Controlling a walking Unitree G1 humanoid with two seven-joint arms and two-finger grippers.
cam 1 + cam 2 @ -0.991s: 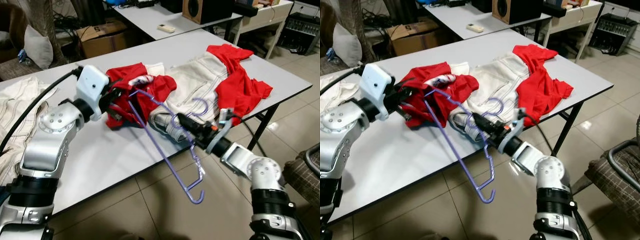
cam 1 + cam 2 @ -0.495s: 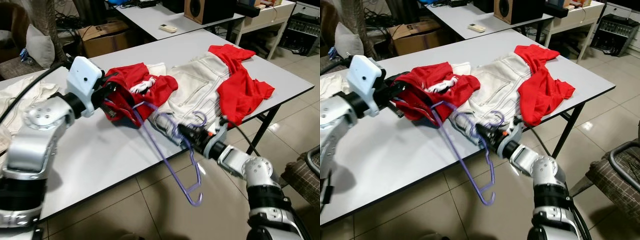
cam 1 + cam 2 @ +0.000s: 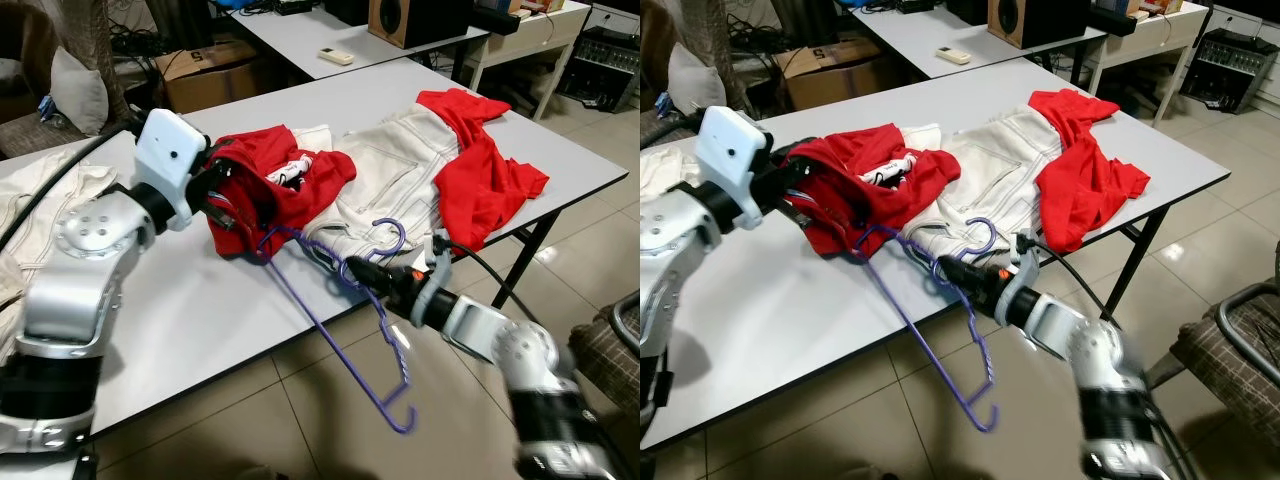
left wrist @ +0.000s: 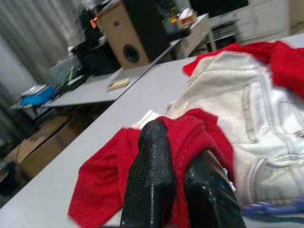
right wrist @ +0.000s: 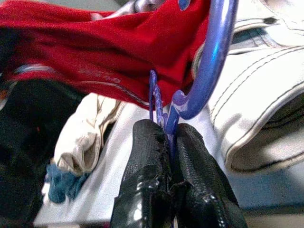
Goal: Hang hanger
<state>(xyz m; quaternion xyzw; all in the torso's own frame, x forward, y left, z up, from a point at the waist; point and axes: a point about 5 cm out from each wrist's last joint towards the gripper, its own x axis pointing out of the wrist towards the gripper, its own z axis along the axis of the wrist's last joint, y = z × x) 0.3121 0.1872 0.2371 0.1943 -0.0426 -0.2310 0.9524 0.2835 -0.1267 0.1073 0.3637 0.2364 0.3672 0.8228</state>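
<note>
Now | my right gripper [image 3: 352,268] had its jaws clamped on the purple hanger [image 3: 340,330] at centre frame, overhanging the table [image 3: 200,310] edge | left gripper [image 4: 178,185] jaws pinched the red shirt [image 3: 262,195] | hanger judged light, stiff, slippery wire; grip near hook

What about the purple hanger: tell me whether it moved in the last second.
Yes. The purple hanger, clamped in the right gripper, slid off the red garment toward the table's near edge.
</note>
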